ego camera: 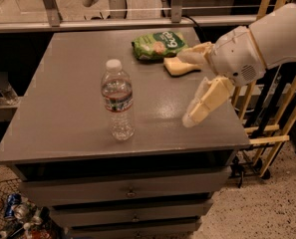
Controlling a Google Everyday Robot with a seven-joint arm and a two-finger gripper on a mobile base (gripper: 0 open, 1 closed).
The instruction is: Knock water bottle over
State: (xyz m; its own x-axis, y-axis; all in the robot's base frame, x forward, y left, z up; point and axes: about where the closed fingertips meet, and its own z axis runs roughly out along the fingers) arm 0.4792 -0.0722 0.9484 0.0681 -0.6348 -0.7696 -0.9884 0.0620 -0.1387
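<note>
The water bottle stands upright on the grey table, left of its middle. It is clear ribbed plastic with a white cap and a red, white and blue label band. My gripper is to the right of the bottle, above the table's right side, apart from it. Its two cream fingers are spread wide open and empty. The lower finger points down and left towards the table top. The upper finger reaches left over a yellow sponge.
A green snack bag lies at the back of the table, with a yellow sponge just right of it. Drawers sit below the table top. A basket with cans is on the floor at the left. A wooden rack stands at the right.
</note>
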